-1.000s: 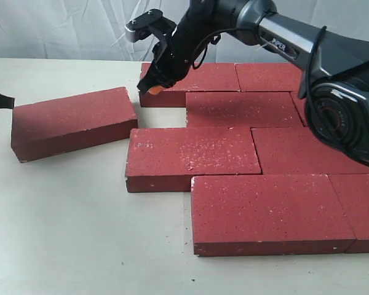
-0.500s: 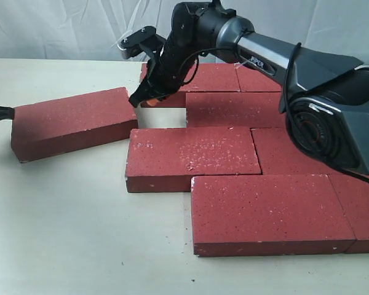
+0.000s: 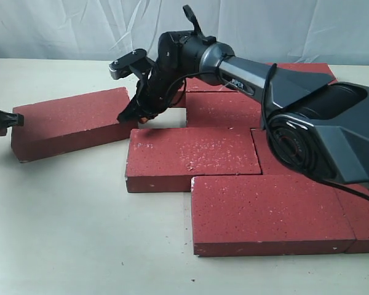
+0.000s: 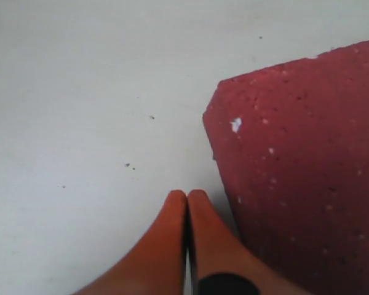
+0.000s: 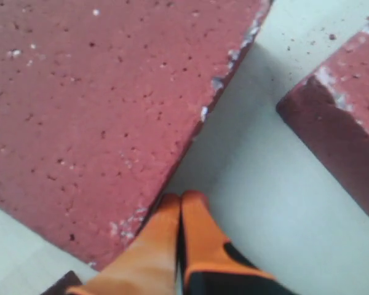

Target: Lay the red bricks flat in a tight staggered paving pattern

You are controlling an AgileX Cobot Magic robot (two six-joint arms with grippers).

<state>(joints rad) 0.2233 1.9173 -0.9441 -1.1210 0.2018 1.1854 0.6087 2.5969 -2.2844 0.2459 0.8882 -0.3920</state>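
- The right gripper [image 5: 181, 200] has its orange tips pressed together and holds nothing. It hangs low in the gap between bricks.
- Just beside those tips is the near end of the loose brick [image 3: 74, 123]. Whether they touch it or stop just short is hard to tell.
- On the other side of the tips, close by, are the laid bricks [image 3: 194, 157]. They lie flat in staggered rows, and the arm reaches across them.
- The left gripper [image 4: 186, 198] is also closed and empty. It is down at the table [image 3: 67, 233], at the loose brick's far end, right by a lower corner.
- The loose brick lies flat but skewed, between the two grippers and apart from the rows. An open slot sits behind the right tips.
- Handling, as a judgement: the brick looks heavy, rigid and gritty, so it should not flex or slip, though its corners could chip.
- It is far wider than either gripper's opening, so pinching across it looks out of the question.
- Closed tips set low against an end face or long side look best for sliding it.
- A push off-centre would swing the brick rather than move it straight. One gripper at each end should keep it square as it goes into the slot.
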